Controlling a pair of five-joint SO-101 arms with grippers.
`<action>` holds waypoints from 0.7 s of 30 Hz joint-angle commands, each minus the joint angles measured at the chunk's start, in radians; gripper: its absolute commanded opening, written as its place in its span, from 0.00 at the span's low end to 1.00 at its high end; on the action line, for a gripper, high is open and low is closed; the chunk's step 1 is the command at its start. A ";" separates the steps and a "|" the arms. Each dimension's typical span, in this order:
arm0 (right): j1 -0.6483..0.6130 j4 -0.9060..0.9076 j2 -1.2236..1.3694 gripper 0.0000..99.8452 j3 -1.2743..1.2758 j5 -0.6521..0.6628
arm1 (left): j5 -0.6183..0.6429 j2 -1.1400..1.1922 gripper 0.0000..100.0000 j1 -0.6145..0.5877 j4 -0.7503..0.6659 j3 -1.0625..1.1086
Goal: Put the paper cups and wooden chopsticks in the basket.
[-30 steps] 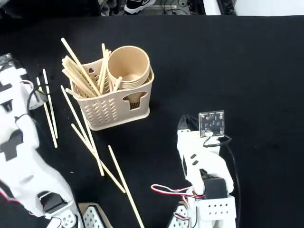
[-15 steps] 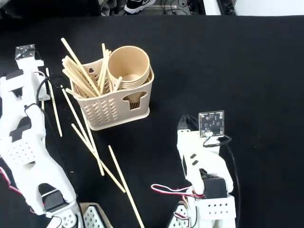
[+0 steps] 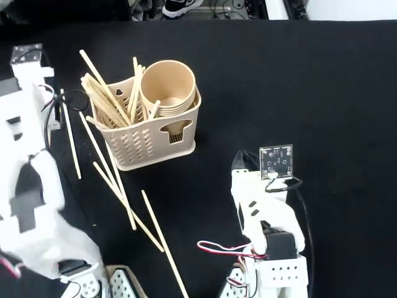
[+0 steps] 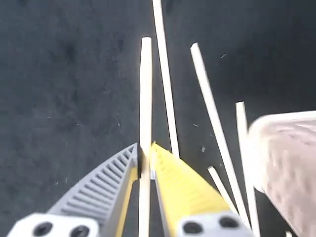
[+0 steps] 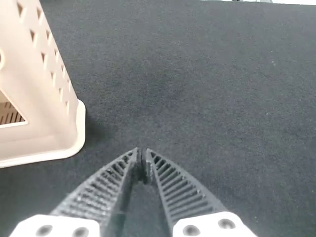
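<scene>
By the table's (image 3: 322, 87) left edge, left gripper (image 4: 146, 159) clamped on one wooden chopstick (image 4: 145, 89); towards the front edge, right gripper (image 5: 141, 161) pressed together; back-left, basket (image 3: 155, 139) with paper cups (image 3: 169, 84), loose chopsticks (image 3: 118, 186) beside.

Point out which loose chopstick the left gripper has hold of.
The chopstick clamped between the left gripper's jaws; the other chopsticks lie free on the black table beside it.
</scene>
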 commanded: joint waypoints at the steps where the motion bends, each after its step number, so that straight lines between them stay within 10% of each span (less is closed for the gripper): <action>1: 0.008 0.002 -0.073 0.02 -0.004 0.011 | 0.029 -0.448 0.03 0.015 -0.132 0.274; 13: 0.008 0.002 -0.073 0.02 -0.004 0.011 | 0.215 -1.498 0.03 0.180 -0.937 0.943; 21: 0.008 0.002 -0.073 0.02 -0.004 0.011 | 0.308 -1.565 0.03 0.469 -1.119 0.966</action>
